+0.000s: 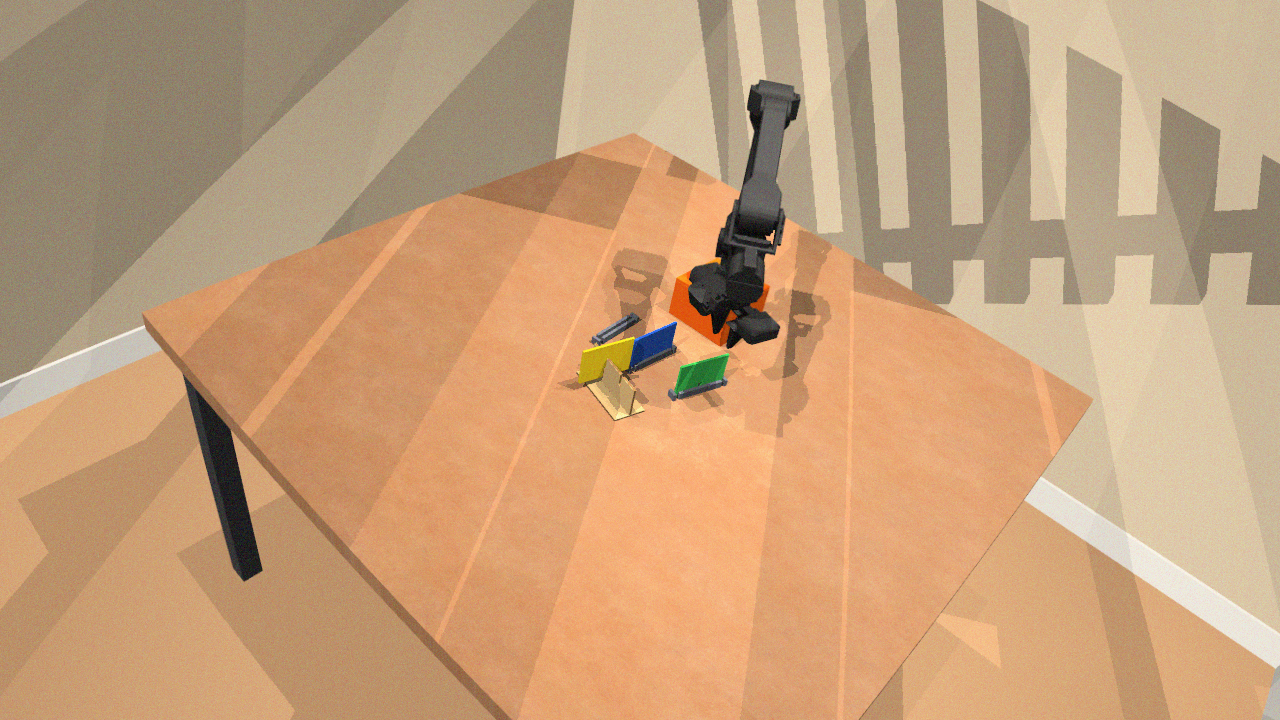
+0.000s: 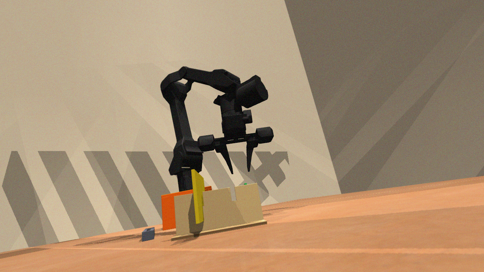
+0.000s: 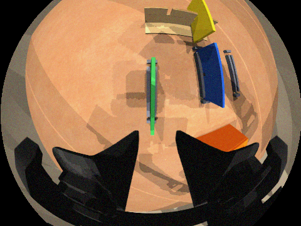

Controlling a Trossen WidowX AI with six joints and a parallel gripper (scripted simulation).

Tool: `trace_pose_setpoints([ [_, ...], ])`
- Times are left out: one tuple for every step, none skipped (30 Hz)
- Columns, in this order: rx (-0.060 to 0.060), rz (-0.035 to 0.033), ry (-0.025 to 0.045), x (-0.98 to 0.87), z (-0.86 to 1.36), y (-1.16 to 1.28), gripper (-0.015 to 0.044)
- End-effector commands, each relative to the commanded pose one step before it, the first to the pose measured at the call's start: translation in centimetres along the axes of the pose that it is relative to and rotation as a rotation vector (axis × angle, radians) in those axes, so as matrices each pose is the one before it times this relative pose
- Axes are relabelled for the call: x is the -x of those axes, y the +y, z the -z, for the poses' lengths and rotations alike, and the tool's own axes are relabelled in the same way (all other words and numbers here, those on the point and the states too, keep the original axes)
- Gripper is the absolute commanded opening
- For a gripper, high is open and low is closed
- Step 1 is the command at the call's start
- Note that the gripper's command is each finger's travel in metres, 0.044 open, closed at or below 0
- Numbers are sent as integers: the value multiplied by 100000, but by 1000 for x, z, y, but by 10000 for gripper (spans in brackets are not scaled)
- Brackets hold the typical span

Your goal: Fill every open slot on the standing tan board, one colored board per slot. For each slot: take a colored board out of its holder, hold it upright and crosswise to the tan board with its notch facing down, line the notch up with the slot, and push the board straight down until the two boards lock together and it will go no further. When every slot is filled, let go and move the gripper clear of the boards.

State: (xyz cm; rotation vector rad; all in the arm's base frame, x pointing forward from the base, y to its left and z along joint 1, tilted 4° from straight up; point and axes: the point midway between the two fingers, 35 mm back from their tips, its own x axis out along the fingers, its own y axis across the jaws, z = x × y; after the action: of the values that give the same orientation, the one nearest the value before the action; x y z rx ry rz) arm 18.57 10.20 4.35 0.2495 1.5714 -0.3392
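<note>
The tan board (image 1: 617, 390) (image 2: 219, 209) (image 3: 155, 16) stands upright. The yellow board (image 1: 606, 360) (image 2: 198, 199) (image 3: 204, 22) sits crosswise in it near one end; an open slot shows toward the other end. The green board (image 1: 703, 371) (image 2: 245, 184) (image 3: 153, 97) stands in its holder (image 1: 699, 391) (image 3: 148, 94). The blue board (image 1: 655, 342) (image 3: 214, 75) stands in another holder (image 3: 199, 76), leaning to the right in the wrist view. My gripper (image 1: 723, 339) (image 2: 240, 172) (image 3: 157, 135) is open and empty, above and behind the green board on the arm-base side. Notches of both boards are hidden.
An empty grey holder (image 1: 615, 328) (image 2: 148, 234) (image 3: 232, 73) lies beyond the blue board. The orange arm base (image 1: 695, 307) (image 2: 168, 213) (image 3: 221, 138) stands behind the boards, at the lower right in the wrist view.
</note>
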Motion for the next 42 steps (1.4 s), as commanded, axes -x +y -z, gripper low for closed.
trace_pose_setpoints([
  [280, -900, -385, -1320, -177, 281, 184],
  [0, 0, -1, -360, -16, 25, 184],
  [0, 0, 0, -120, -4, 7, 184],
  [0, 0, 0, 0, 0, 0, 184],
  [0, 0, 0, 0, 0, 0, 184],
  [0, 0, 0, -22, 0, 0, 184],
  [0, 0, 0, -67, 0, 1, 184],
  [0, 1, 0, -112, 0, 1, 184],
  [0, 1, 0, -135, 1, 0, 184],
  [0, 1, 0, -135, 2, -1, 184],
  [0, 1, 0, -134, 2, -1, 184],
  [0, 1, 1, -134, 3, -2, 184],
  [0, 1, 0, -134, 1, 0, 184],
  [0, 1, 0, -133, 1, 1, 184],
  [0, 1, 0, -133, 1, 0, 184],
  [0, 1, 0, -133, 0, 1, 184],
  [0, 1, 0, -132, 1, 0, 184],
  [0, 1, 0, -132, 1, -1, 184],
  [0, 1, 1, -132, 2, -1, 184],
  [0, 1, 1, -132, 3, -2, 184],
  [0, 1, 1, -131, 2, -1, 184],
  [0, 1, 0, -131, 1, 0, 184],
  [0, 1, 0, -130, 1, 0, 184],
  [0, 1, 1, -130, 2, -1, 184],
  [0, 1, 1, -130, 2, -2, 184],
  [0, 1, 0, -137, 0, 1, 184],
  [0, 1, 1, -138, 1, 0, 184],
  [0, 1, 1, -138, 2, -1, 184],
  [0, 1, 1, -138, 2, -1, 184],
  [0, 1, 1, -137, 3, -2, 184],
  [0, 1, 1, -137, 2, -1, 184],
  [0, 1, 1, -136, 1, 0, 184],
  [0, 1, 1, -136, 1, 0, 184],
  [0, 1, 1, -136, 2, -1, 184],
  [0, 1, 1, -135, 3, -2, 184],
  [0, 1, 1, -148, 1, 0, 184],
  [0, 1, 1, -151, 2, -1, 184],
  [0, 2, 1, -150, 2, -2, 184],
  [0, 2, 1, -150, 3, -2, 184],
  [0, 1, 1, -149, 1, 0, 184],
  [0, 1, 1, -149, 2, -1, 184],
  [0, 2, 1, -148, 2, -2, 184],
])
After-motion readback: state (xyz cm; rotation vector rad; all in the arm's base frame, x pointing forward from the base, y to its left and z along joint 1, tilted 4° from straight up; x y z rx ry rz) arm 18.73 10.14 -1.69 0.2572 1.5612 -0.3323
